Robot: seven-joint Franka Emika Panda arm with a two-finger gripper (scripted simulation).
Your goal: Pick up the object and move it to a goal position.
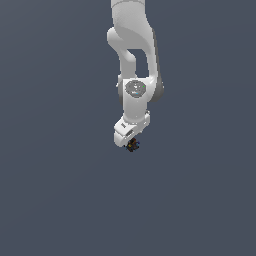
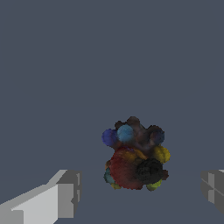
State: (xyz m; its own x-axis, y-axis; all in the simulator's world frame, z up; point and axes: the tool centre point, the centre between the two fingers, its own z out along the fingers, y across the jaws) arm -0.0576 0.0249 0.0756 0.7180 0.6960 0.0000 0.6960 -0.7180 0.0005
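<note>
No text, label, brand, number or sign can be read in either view.

My arm (image 1: 132,60) is white all over, with pale grey shading on its sides and one round grey speckled cap at the joint. My gripper (image 2: 140,192) has fingers (image 2: 65,192) in grey with white upper faces. The lump (image 2: 135,159) is mostly dark: black and brown, with one big dark red patch. It carries blue knobs, yellow ones, some orange and a little teal. The ground (image 1: 50,175) is plain dark slate blue-grey, without any pattern.
</note>
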